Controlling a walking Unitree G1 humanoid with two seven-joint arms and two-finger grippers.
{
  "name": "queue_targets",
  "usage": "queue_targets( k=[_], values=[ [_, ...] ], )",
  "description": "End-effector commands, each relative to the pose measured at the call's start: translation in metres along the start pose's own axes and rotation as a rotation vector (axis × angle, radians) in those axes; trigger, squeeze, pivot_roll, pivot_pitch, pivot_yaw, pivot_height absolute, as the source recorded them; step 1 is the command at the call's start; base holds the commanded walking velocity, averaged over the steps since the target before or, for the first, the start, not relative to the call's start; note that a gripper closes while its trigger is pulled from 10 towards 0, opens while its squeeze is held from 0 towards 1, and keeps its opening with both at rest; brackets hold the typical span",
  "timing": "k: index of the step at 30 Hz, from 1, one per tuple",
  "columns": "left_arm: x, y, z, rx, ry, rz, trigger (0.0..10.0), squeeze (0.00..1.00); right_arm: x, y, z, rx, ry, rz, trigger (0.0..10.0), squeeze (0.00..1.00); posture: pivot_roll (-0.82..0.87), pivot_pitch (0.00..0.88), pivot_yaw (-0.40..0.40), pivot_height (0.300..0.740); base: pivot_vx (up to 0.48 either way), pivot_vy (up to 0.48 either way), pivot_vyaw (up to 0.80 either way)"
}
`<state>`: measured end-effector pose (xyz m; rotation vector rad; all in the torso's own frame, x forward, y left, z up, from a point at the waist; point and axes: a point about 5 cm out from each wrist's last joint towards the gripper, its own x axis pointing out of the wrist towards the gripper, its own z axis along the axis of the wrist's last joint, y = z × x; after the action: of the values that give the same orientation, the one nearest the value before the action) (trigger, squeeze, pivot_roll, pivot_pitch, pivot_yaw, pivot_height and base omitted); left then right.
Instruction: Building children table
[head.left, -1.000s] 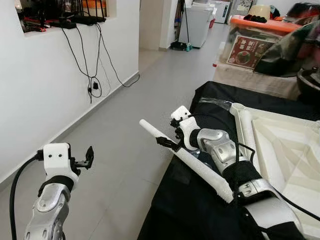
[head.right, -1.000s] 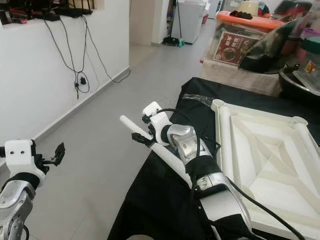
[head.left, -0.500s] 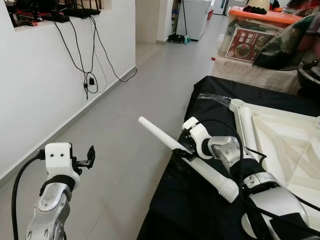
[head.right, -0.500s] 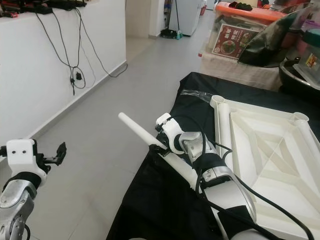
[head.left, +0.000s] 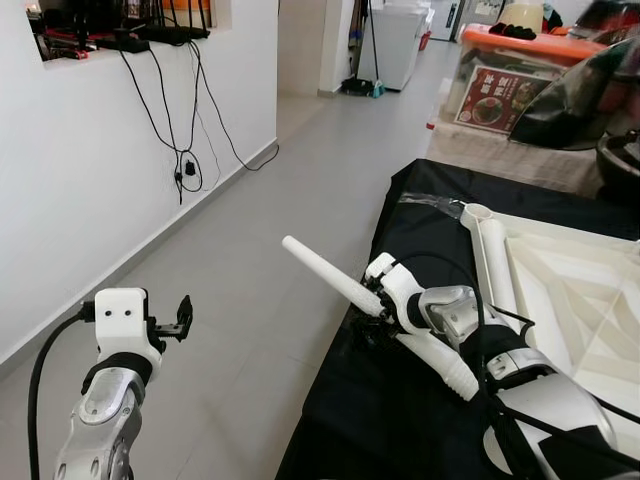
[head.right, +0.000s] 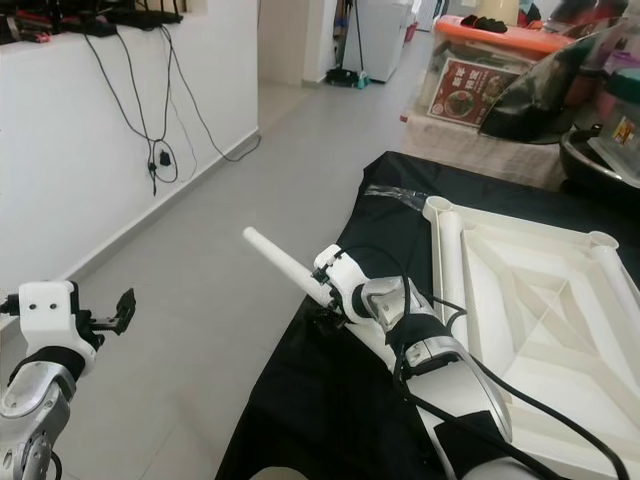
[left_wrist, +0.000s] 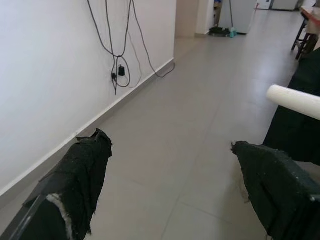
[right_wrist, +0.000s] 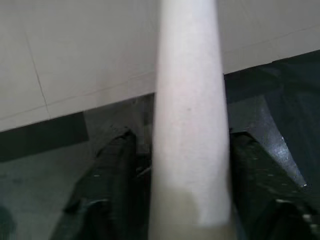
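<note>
A white tapered table leg (head.left: 340, 281) slants up to the left over the near left edge of the black-covered table (head.left: 420, 210). My right gripper (head.left: 368, 322) is around the leg near its middle, not yet shut; in the right wrist view a gap still shows between the left black finger and the leg. The white upturned tabletop (head.left: 575, 290) lies on the cloth to the right, with a round leg socket (head.left: 476, 212) at its far left corner. My left gripper (head.left: 182, 314) hangs open over the floor at the lower left, with nothing between its fingers (left_wrist: 82, 170).
A white wall (head.left: 90, 170) with dangling black cables (head.left: 185, 165) runs along the left. Grey tiled floor (head.left: 270, 210) stretches between wall and table. Beyond the table stand an orange-lidded box (head.left: 520, 75) and a dark bag (head.left: 590, 95).
The right gripper has come down and moved along the leg, which has stayed in place. The head camera shifted slightly. The left arm stays put.
</note>
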<state>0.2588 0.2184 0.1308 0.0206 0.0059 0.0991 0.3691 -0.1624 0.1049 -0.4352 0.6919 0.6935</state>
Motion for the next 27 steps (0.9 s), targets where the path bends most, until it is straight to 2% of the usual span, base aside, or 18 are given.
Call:
queue_targets(
  k=[1,6,7,9,10,11,12,13,14,16,18,19,20,22,23,24,26,27],
  values=[
    [0.000,0.002,-0.002,0.015,0.015,0.005,10.0,0.00,0.004,0.006,-0.027,0.032,0.094,0.025,0.0,0.00,0.14,0.000,-0.092,0.740,0.000,0.000,0.00],
    [0.001,0.002,-0.002,0.018,0.016,0.008,10.0,0.00,0.003,0.001,-0.015,0.031,0.034,-0.011,0.0,0.00,0.13,0.000,-0.089,0.740,0.000,0.000,0.00],
    [0.002,0.002,-0.001,0.018,0.014,0.008,10.0,0.00,0.002,0.000,-0.001,0.043,-0.040,-0.031,0.0,0.00,0.13,0.000,-0.087,0.740,0.000,0.000,0.00],
    [0.003,0.003,-0.001,0.018,0.013,0.008,10.0,0.00,0.002,-0.001,0.010,0.050,-0.094,-0.043,0.0,0.00,0.13,0.000,-0.087,0.740,0.000,0.000,0.00],
    [0.003,0.003,0.000,0.013,0.010,0.009,10.0,0.00,0.000,0.000,0.026,0.086,-0.175,-0.042,0.0,0.00,0.13,0.000,-0.087,0.740,0.000,0.000,0.00],
    [0.003,0.003,0.000,0.013,0.010,0.009,10.0,0.00,0.000,0.000,0.026,0.086,-0.175,-0.042,0.0,0.00,0.13,0.000,-0.087,0.740,0.000,0.000,0.00],
    [0.004,0.003,0.001,0.009,0.009,0.010,10.0,0.00,-0.001,0.000,0.037,0.112,-0.228,-0.037,0.0,0.00,0.13,0.000,-0.087,0.740,0.000,0.000,0.00],
    [0.004,0.003,0.002,-0.004,0.006,0.008,10.0,0.00,-0.005,0.000,0.059,0.169,-0.330,-0.038,0.0,0.00,0.13,0.000,-0.083,0.740,0.000,0.000,0.00],
    [0.004,0.003,0.002,-0.004,0.006,0.008,10.0,0.00,-0.005,0.000,0.059,0.169,-0.330,-0.038,0.0,0.00,0.13,0.000,-0.083,0.740,0.000,0.000,0.00],
    [0.005,0.003,0.002,-0.018,0.003,0.005,10.0,0.00,-0.010,0.001,0.080,0.228,-0.429,-0.036,0.0,0.00,0.13,0.000,-0.082,0.740,0.000,0.000,0.00],
    [0.005,-0.003,0.005,-0.058,-0.010,-0.026,10.0,0.00,-0.024,0.008,0.126,0.329,-0.632,0.017,0.0,0.00,0.13,0.000,-0.077,0.740,0.000,0.000,0.00],
    [0.005,-0.003,0.005,-0.058,-0.010,-0.026,10.0,0.00,-0.024,0.008,0.126,0.329,-0.632,0.017,0.0,0.00,0.13,0.000,-0.077,0.740,0.000,0.000,0.00],
    [0.005,-0.006,0.007,-0.073,-0.020,-0.047,10.0,0.00,-0.032,0.013,0.147,0.394,-0.730,0.064,0.0,0.00,0.13,0.000,-0.074,0.740,0.000,0.000,0.00],
    [0.006,-0.010,0.013,-0.108,-0.046,-0.089,10.0,0.00,-0.043,0.022,0.172,0.487,-0.858,0.123,0.0,0.00,0.13,0.000,-0.072,0.740,0.000,0.000,0.00],
    [0.006,-0.010,0.013,-0.108,-0.046,-0.089,10.0,0.00,-0.043,0.022,0.172,0.487,-0.858,0.123,0.0,0.00,0.13,0.000,-0.072,0.740,0.000,0.000,0.00],
    [0.006,-0.014,0.021,-0.164,-0.072,-0.147,10.0,0.00,-0.046,0.031,0.185,0.555,-0.934,0.160,0.0,0.00,0.14,0.000,-0.074,0.740,0.000,0.000,0.00],
    [0.006,-0.015,0.023,-0.177,-0.078,-0.161,10.0,0.00,-0.047,0.033,0.187,0.569,-0.947,0.167,0.0,0.00,0.14,0.000,-0.074,0.740,0.000,0.000,0.00],
    [0.006,-0.017,0.026,-0.203,-0.088,-0.194,10.0,0.00,-0.044,0.036,0.187,0.624,-0.962,0.174,0.0,0.00,0.14,0.000,-0.075,0.740,0.000,0.000,0.00]
  ],
)
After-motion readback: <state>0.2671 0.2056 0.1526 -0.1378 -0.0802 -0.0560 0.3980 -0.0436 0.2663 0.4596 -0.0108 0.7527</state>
